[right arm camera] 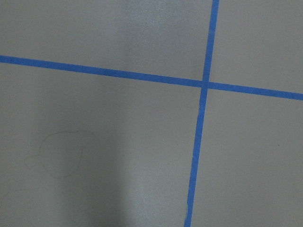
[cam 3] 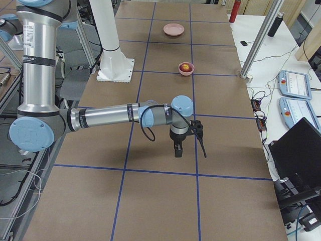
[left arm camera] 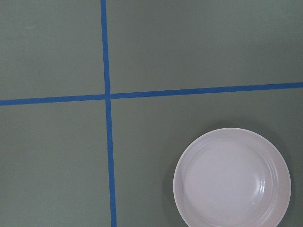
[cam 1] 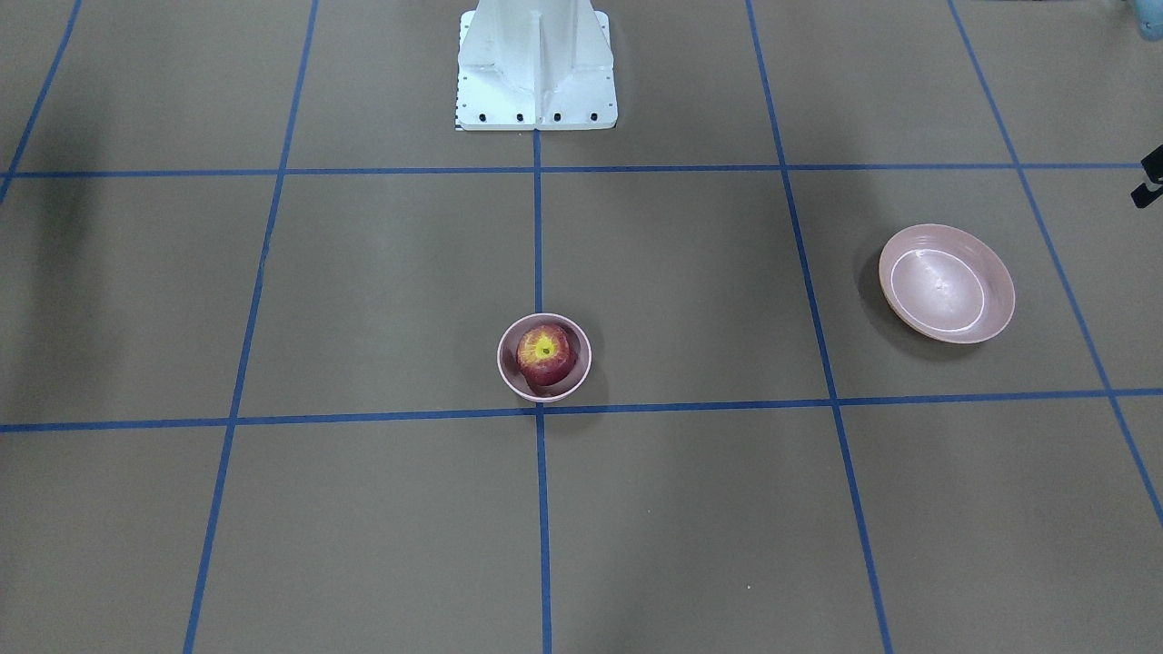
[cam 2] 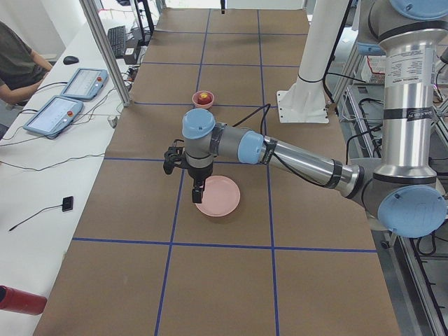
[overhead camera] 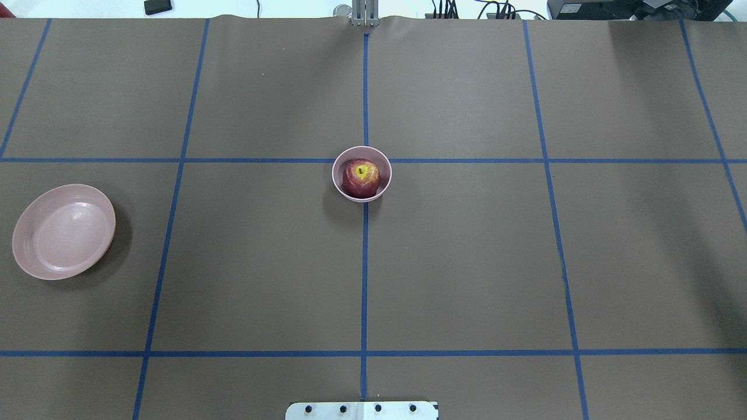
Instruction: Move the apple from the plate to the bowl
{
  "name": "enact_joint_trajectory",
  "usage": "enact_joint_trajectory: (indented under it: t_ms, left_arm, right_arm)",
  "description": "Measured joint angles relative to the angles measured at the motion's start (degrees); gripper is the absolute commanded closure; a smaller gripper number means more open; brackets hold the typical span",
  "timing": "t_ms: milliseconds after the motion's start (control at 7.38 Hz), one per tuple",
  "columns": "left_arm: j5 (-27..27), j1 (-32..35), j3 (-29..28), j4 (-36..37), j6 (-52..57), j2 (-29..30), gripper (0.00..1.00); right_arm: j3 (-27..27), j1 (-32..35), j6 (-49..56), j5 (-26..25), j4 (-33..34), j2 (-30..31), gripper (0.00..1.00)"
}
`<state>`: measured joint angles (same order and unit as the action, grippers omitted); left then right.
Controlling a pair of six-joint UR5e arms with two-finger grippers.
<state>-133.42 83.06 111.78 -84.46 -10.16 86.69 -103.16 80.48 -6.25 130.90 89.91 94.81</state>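
Observation:
The dark red apple [cam 1: 545, 352] with its yellow-green stem hollow sits inside the small deep pink bowl [cam 1: 502, 365] at the table's middle; apple [overhead camera: 360, 177] and bowl [overhead camera: 338, 182] also show in the overhead view. The wide shallow pink plate [overhead camera: 61, 233] lies empty on my left side, and also shows in the left wrist view [left arm camera: 232, 179]. My left gripper [cam 2: 199, 196] hangs above the table beside the plate [cam 2: 220, 199]. My right gripper [cam 3: 176, 150] hangs over bare table far from the bowl [cam 3: 186, 71]. I cannot tell whether either gripper is open or shut.
The brown table is marked with a grid of blue tape lines [overhead camera: 365, 262]. The robot's white base [cam 1: 536, 68] stands at the table's edge. Tablets [cam 2: 66, 98] and a seated operator [cam 2: 17, 59] are across the table, and a dark red bottle [cam 2: 21, 299] lies at its near corner.

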Motion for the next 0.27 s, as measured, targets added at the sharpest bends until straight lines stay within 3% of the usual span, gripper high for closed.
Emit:
enact_joint_trajectory:
  t_ms: [271]
  left_arm:
    - [0.00,0.00,-0.01,0.00,0.05,0.05,0.02]
  right_arm:
    - [0.11,-0.24,-0.09,0.15,0.00,-0.05,0.00]
